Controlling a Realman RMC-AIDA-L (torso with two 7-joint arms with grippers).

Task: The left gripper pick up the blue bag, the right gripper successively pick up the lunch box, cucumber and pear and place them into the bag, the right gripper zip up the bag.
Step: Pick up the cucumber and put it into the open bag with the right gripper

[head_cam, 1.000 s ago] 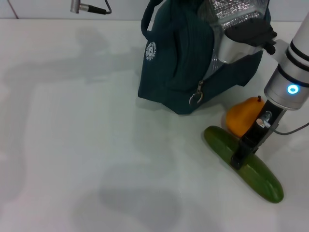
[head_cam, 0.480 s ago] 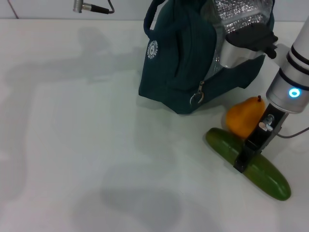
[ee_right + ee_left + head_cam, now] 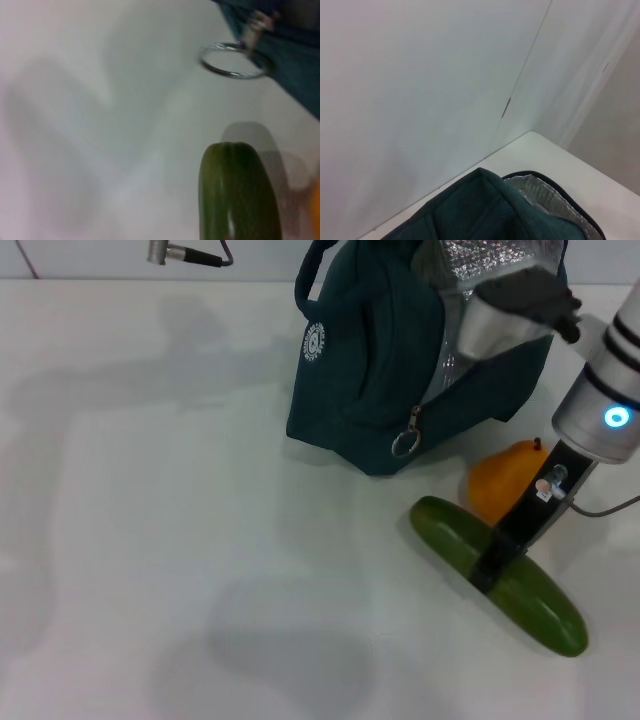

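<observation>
The blue bag (image 3: 370, 370) stands at the table's far side with its top open and its silver lining showing. In the left wrist view the blue bag (image 3: 485, 210) sits just below the camera, so the left gripper is above it, but its fingers do not show. My right gripper (image 3: 487, 570) is shut across the middle of the cucumber (image 3: 445, 525), in front of the bag on the right. The cucumber's end (image 3: 237, 195) also shows in the right wrist view. The pear (image 3: 505, 480) lies just behind the cucumber, beside the gripper. The lunch box is out of view.
The bag's zipper ring (image 3: 403, 444) hangs at its front corner and also shows as the ring (image 3: 235, 62) in the right wrist view. A silver cylinder with a black end (image 3: 495, 325) hangs over the bag's opening. A cable plug (image 3: 185, 254) lies at the far left.
The cucumber, held in the right gripper, drifted slightly right and then back left. The silver cylinder over the bag rose a little. The pear stayed put.
</observation>
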